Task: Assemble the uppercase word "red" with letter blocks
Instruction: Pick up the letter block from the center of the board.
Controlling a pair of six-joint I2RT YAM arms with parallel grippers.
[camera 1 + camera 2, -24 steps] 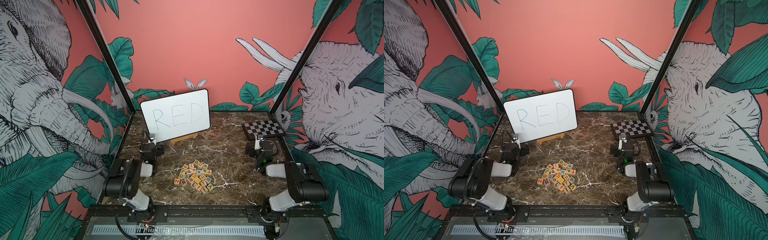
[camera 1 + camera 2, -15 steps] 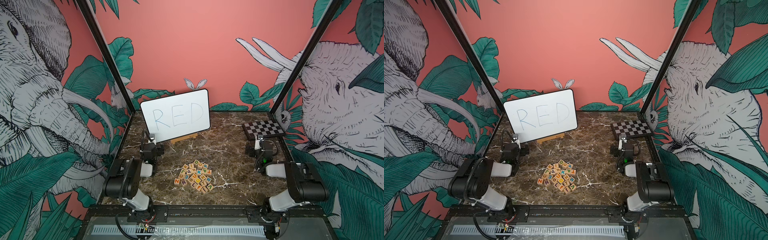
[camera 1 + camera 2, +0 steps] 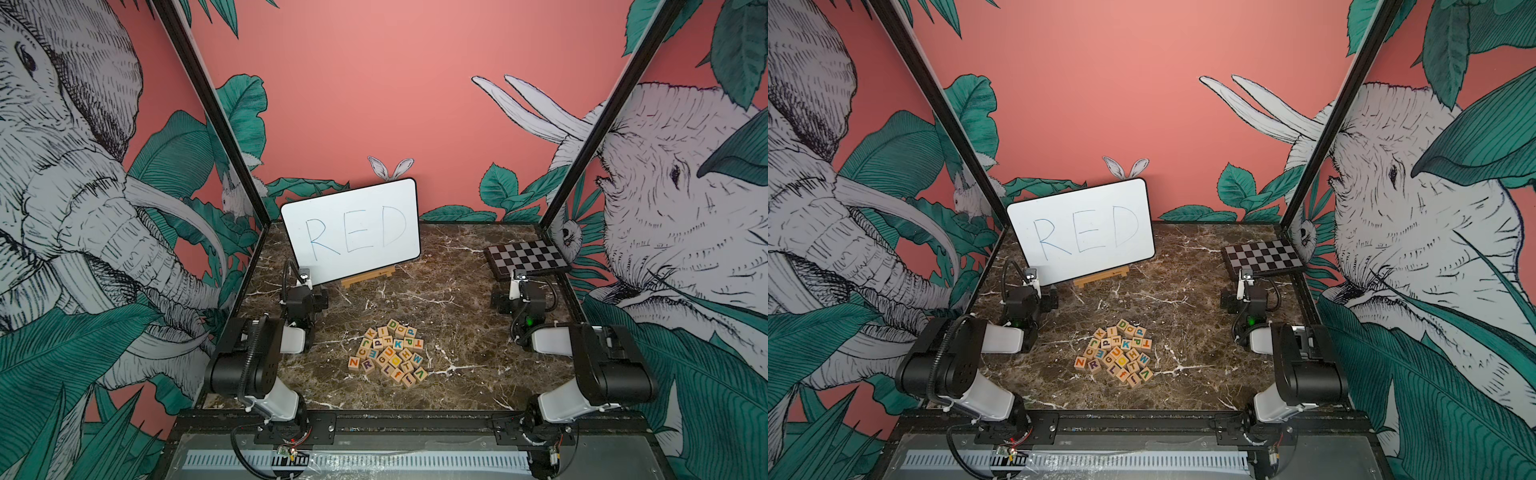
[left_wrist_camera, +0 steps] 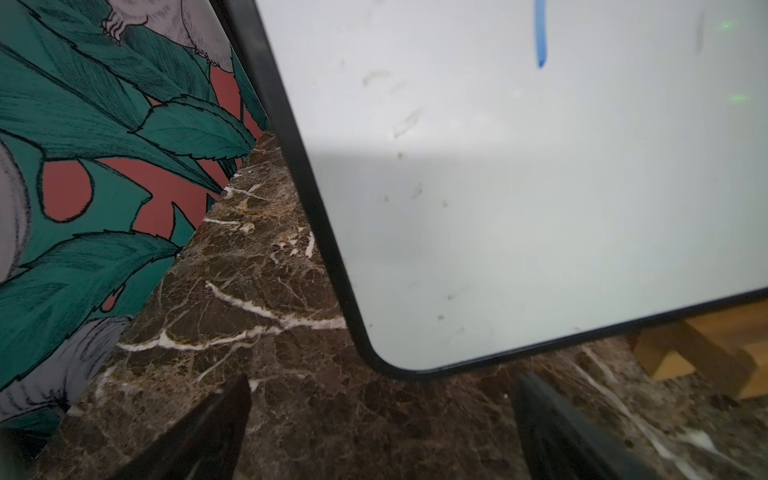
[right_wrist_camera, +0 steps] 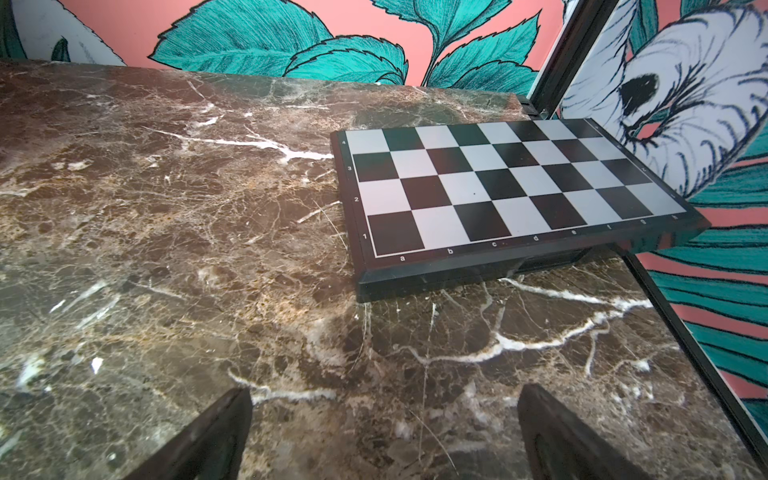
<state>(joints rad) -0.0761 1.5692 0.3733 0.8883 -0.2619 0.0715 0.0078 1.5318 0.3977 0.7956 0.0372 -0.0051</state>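
The letter blocks [image 3: 388, 353] [image 3: 1115, 355] lie in one loose heap on the marble table, at the middle front in both top views. In the heap a purple R [image 3: 367, 365] faces up at the near left, a blue E [image 3: 372, 354] just behind it, and a green D [image 3: 392, 325] at the far edge. No row of blocks reading the word "red" is in view. My left gripper [image 4: 382, 399] is open over bare marble, close to the whiteboard's lower corner. My right gripper [image 5: 384, 401] is open over bare marble, short of the checkered board. Both are well away from the heap.
A whiteboard [image 3: 353, 232] with blue handwritten RED leans on a small wooden easel [image 3: 368, 277] at the back left. A black-and-grey checkered board [image 3: 525, 257] [image 5: 498, 187] lies at the back right. Patterned walls close in the table on both sides and behind.
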